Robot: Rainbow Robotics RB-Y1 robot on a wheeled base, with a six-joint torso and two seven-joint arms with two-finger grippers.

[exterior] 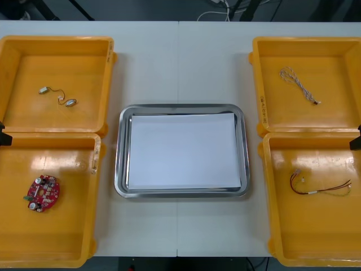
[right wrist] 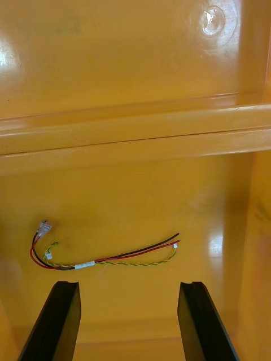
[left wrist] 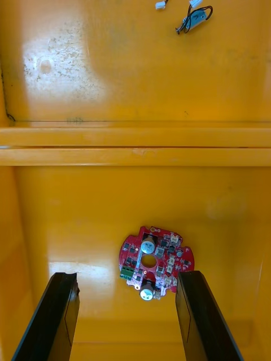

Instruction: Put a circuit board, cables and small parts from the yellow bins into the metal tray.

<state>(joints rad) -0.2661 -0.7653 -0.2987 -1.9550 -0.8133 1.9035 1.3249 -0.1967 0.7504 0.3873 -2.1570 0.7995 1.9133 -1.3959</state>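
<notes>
A round red circuit board (exterior: 43, 192) lies in the near left yellow bin (exterior: 17, 237). In the left wrist view my left gripper (left wrist: 127, 321) hangs open above that bin, and the circuit board (left wrist: 155, 262) sits just beyond and between its fingers. The red and yellow cable (exterior: 320, 186) lies in the near right yellow bin (exterior: 293, 237). My right gripper (right wrist: 130, 324) stands open over it, the cable (right wrist: 107, 256) stretched out just past the fingertips. Between the bins, the metal tray (exterior: 120, 169) is white inside and holds nothing.
The far left bin (exterior: 22, 56) holds small metal parts (exterior: 56, 97) joined by thin wire, one part (left wrist: 195, 17) showing past the bin wall. A twisted blue and white cable (exterior: 299, 84) lies in the far right bin (exterior: 338, 56). Raised bin walls separate each pair.
</notes>
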